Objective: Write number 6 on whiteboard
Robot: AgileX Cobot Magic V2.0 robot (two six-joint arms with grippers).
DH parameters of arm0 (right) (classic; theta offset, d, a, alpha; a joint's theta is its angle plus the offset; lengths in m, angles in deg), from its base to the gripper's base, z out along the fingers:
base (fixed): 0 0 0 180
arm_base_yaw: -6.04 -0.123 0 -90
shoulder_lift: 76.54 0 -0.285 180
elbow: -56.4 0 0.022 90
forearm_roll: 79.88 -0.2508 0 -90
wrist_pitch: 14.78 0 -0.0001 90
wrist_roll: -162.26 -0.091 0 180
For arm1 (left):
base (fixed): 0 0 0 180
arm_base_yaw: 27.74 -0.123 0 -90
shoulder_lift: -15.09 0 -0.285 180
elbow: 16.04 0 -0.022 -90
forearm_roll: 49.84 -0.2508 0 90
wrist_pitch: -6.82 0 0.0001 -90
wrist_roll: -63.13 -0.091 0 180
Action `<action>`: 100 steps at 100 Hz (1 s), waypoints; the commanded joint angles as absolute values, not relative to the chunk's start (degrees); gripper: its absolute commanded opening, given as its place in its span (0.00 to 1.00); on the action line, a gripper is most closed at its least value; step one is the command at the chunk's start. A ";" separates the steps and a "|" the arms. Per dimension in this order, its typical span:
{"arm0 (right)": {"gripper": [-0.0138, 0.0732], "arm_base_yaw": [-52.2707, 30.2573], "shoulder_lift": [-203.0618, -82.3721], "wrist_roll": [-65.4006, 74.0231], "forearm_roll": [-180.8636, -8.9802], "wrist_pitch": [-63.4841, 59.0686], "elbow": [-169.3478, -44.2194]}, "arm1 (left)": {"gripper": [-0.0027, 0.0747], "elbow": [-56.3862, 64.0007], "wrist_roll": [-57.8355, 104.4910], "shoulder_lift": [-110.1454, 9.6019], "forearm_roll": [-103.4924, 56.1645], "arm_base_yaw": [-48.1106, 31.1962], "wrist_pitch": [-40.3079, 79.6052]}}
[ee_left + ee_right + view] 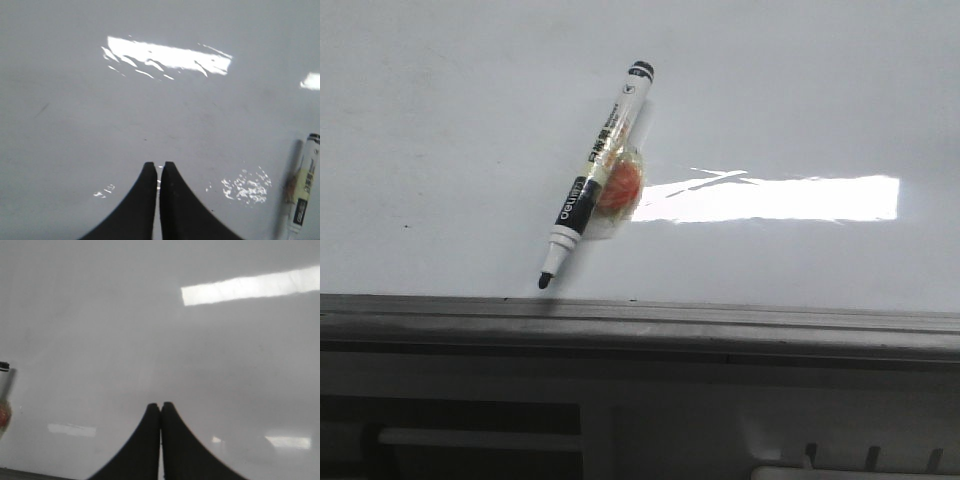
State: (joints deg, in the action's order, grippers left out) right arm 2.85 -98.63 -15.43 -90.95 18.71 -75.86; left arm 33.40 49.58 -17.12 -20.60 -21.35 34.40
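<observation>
Risk: black-and-white uncapped marker pen (pixel 595 178), tip at 7 o'clock, lies unheld on blank glossy whiteboard (pixel 440 140); left gripper (pixel 159 166) and right gripper (pixel 160 406) pinched closed, empty—grasping may roll it, smudging ink.

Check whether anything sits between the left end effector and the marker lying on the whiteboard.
Nothing visible does. Only bare glossy white whiteboard separates the shut left end effector from the uncapped black-and-white marker, which has an orange lump taped to it.

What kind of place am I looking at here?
Probably a lab or test bench: a glossy white whiteboard with a grey frame lies flat, a black-tipped marker pen rests on it, and two black grippers, left and right, hover above.
</observation>
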 commanded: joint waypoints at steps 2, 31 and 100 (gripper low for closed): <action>0.20 3.08 -101.58 -13.49 -90.69 17.77 -79.98 | 0.15 30.07 46.57 -21.92 -20.19 -16.91 32.37; 0.64 -0.55 -102.09 -11.34 -91.27 17.60 -80.31 | 0.56 30.07 45.94 -35.36 -20.36 2.43 26.41; 0.64 -1.05 -102.09 -11.34 -91.27 20.52 -80.31 | 0.56 24.22 45.94 -64.07 -13.96 22.51 0.41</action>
